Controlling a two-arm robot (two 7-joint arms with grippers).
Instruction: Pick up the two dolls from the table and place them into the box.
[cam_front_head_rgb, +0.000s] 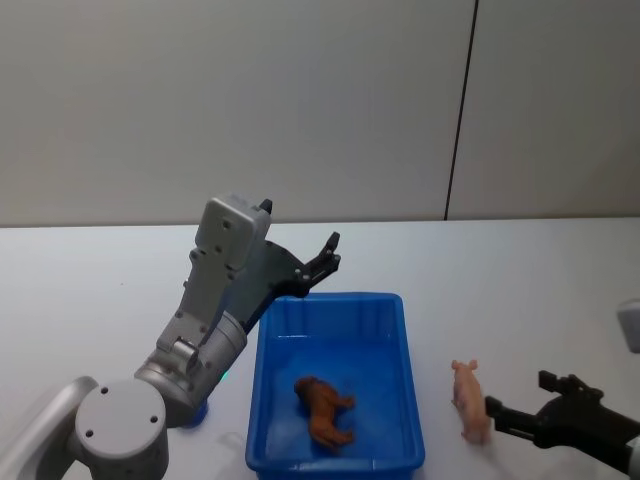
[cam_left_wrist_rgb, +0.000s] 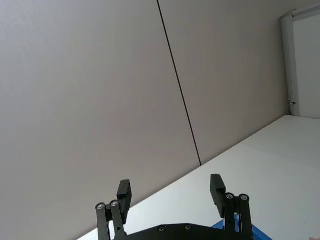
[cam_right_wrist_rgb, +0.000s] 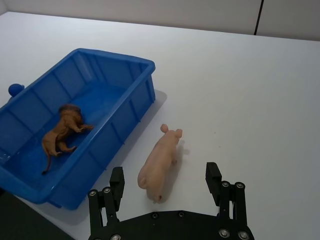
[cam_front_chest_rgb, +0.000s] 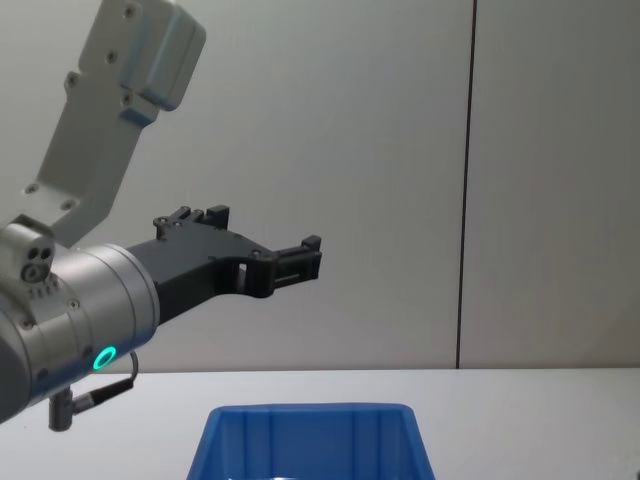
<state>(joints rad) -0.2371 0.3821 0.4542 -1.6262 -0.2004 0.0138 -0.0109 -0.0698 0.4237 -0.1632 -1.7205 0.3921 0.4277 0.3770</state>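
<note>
An orange-brown furry doll (cam_front_head_rgb: 323, 408) (cam_right_wrist_rgb: 62, 134) lies on the floor of the blue box (cam_front_head_rgb: 270, 345) (cam_right_wrist_rgb: 117, 67) (cam_front_chest_rgb: 310, 440). A pink pig doll (cam_front_head_rgb: 470, 400) (cam_right_wrist_rgb: 159, 162) lies on the white table (cam_front_head_rgb: 520, 290) just right of the box. My right gripper (cam_front_head_rgb: 492, 410) (cam_right_wrist_rgb: 166, 182) hovers open at the pig's rear end, not touching it. High above the box's far left corner, my left gripper (cam_front_head_rgb: 331, 255) (cam_left_wrist_rgb: 171, 192) (cam_front_chest_rgb: 308, 255) is open and holds nothing.
A small blue knob (cam_right_wrist_rgb: 15, 89) pokes out on the table beyond the box's left side. A grey wall with a dark vertical seam (cam_front_head_rgb: 460, 110) stands behind the table. White tabletop spreads to the right of the pig and behind the box.
</note>
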